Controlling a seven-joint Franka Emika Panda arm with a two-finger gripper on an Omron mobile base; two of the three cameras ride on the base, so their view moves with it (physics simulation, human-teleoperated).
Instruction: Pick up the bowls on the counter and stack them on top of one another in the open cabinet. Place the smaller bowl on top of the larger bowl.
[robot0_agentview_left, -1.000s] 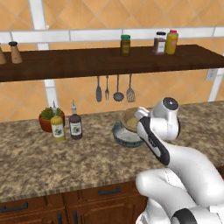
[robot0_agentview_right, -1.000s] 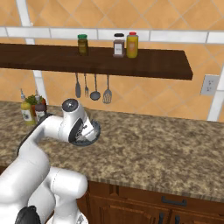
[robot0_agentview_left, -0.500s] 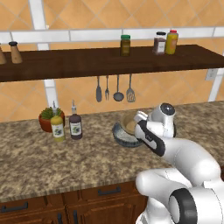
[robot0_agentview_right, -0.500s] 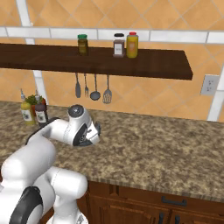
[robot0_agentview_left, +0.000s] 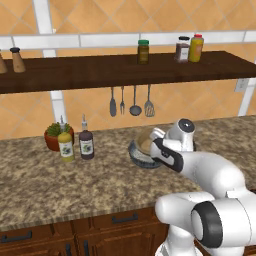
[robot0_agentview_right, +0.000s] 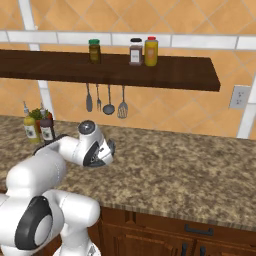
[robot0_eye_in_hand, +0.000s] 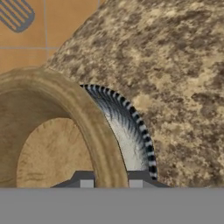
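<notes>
My gripper (robot0_eye_in_hand: 110, 179) is shut on the rim of the smaller bowl (robot0_eye_in_hand: 48, 131), tan with a plain beige inside. In the left base view this small bowl (robot0_agentview_left: 145, 143) tilts over the larger bowl (robot0_agentview_left: 141, 159), which is dark blue-grey and sits on the granite counter (robot0_agentview_left: 75, 180). The larger bowl's ribbed rim and pale inside (robot0_eye_in_hand: 129, 127) curve just behind the tan rim. I cannot tell whether the two bowls touch. The open cabinet (robot0_agentview_left: 100, 70), a long dark wooden shelf, runs along the tiled wall above them.
On the counter to the left stand a red-brown plant pot (robot0_agentview_left: 52, 137), a yellow bottle (robot0_agentview_left: 65, 145) and a dark bottle (robot0_agentview_left: 86, 144). Utensils (robot0_agentview_left: 134, 102) hang below the shelf. Jars (robot0_agentview_left: 183, 49) and shakers (robot0_agentview_left: 18, 59) stand on the shelf.
The arm's elbow has moved up in the base views while the hand stays by the bowls. The jaws have kept their grip on the tan bowl.
</notes>
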